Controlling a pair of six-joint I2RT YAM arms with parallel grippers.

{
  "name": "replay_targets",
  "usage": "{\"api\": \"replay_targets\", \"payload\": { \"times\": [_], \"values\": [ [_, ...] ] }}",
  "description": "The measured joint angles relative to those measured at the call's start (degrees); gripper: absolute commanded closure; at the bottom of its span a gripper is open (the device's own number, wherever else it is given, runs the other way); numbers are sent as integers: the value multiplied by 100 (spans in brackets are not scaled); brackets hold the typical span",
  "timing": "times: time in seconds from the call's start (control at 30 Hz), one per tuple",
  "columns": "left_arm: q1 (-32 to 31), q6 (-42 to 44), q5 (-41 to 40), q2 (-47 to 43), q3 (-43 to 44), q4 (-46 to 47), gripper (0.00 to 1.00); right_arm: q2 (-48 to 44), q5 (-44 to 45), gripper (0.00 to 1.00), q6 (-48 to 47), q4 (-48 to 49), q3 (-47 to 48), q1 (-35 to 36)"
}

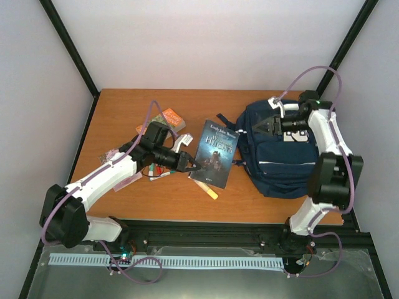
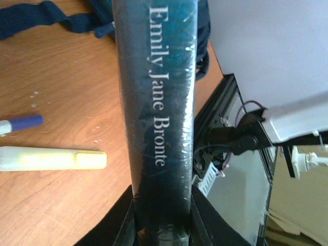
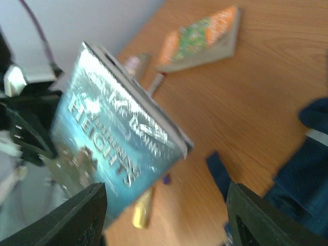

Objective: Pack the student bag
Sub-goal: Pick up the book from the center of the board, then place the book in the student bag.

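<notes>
Pinching book [image 1: 215, 152] in left tool [image 1: 192, 167], clamping its lower edge between narrow-set jaws, holding it tilted, seemingly clear of worktop [image 1: 124, 112], hovering right tool [image 1: 262, 126] over bag [image 1: 280, 165], fingers spread wide, empty, bag lying at worktop's right, marker [image 1: 209, 190] lying near book's corner.

A dark paperback [image 1: 215, 152], "Emily Jane Bronte" printed on its spine and "Heights" legible on its cover, tilts up from a wooden surface [image 1: 118, 106]. A yellow highlighter [image 1: 211, 190] lies by its near corner, next to a white pen with a blue end [image 2: 20, 124]. An orange-covered book [image 1: 169, 118] lies flat toward the far left, apart from the paperback. A few markers [image 1: 159, 175] are scattered left of centre.
</notes>
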Motion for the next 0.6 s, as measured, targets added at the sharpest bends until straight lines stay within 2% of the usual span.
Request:
{"api": "replay_targets", "payload": {
  "times": [0.07, 0.13, 0.33, 0.6],
  "values": [
    [0, -153, -190, 17, -57, 114, 99, -616, 682, 36, 295, 402, -428, 17],
    [0, -273, -328, 17, -85, 197, 99, -1051, 1244, 39, 341, 608, -476, 15],
    [2, -498, -671, 2, -177, 560, 99, -1810, 2708, 54, -326, 474, -745, 9],
    [2, -553, -820, -20, -319, 719, 99, -2540, 4413, 54, -1491, -282, -2151, 9]
  ]
}}
